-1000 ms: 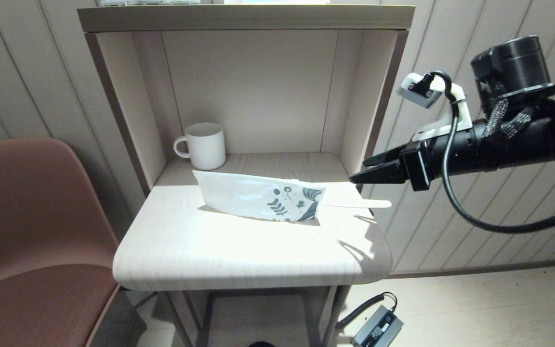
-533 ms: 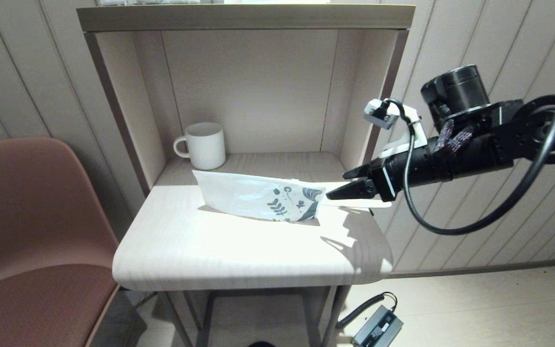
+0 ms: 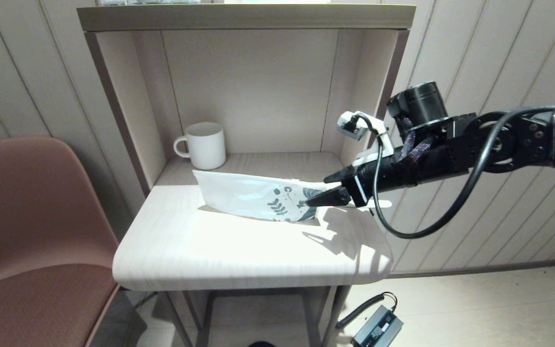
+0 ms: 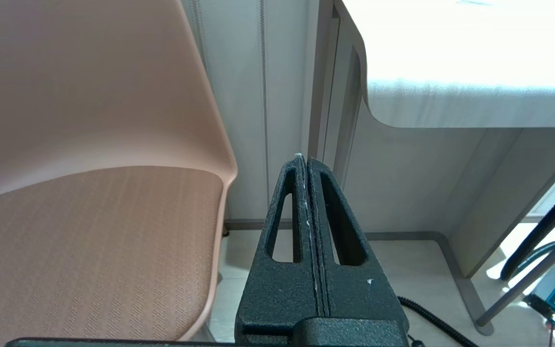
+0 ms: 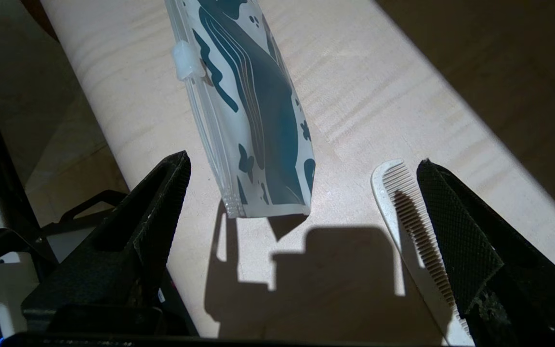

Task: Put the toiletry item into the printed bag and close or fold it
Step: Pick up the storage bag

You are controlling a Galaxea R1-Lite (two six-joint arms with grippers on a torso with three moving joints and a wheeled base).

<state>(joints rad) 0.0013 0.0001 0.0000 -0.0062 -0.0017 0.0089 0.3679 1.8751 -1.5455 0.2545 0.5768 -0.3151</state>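
The printed bag (image 3: pixel 258 196) lies on its long edge across the table (image 3: pixel 239 250), its teal leaf prints at the right end. In the right wrist view the bag (image 5: pixel 253 120) shows a white slider on its zip edge. The off-white comb (image 5: pixel 403 217) lies flat on the table just right of the bag, and only its handle end (image 3: pixel 382 204) peeks out under the arm in the head view. My right gripper (image 3: pixel 317 192) hovers open at the bag's printed end; the same gripper (image 5: pixel 302 160) has the bag's corner between its fingers and the comb beside one finger. My left gripper (image 4: pixel 304 160) is shut and empty, low beside the chair.
A white ribbed mug (image 3: pixel 204 145) stands at the back left inside the shelf alcove. The alcove's right wall (image 3: pixel 378 106) is close behind my right arm. A brown chair (image 3: pixel 32 231) sits left of the table. A power adapter (image 3: pixel 376 330) lies on the floor.
My right arm has swung left and down from beside the alcove to the bag's printed end, now covering most of the comb. Bag, comb and mug have not moved.
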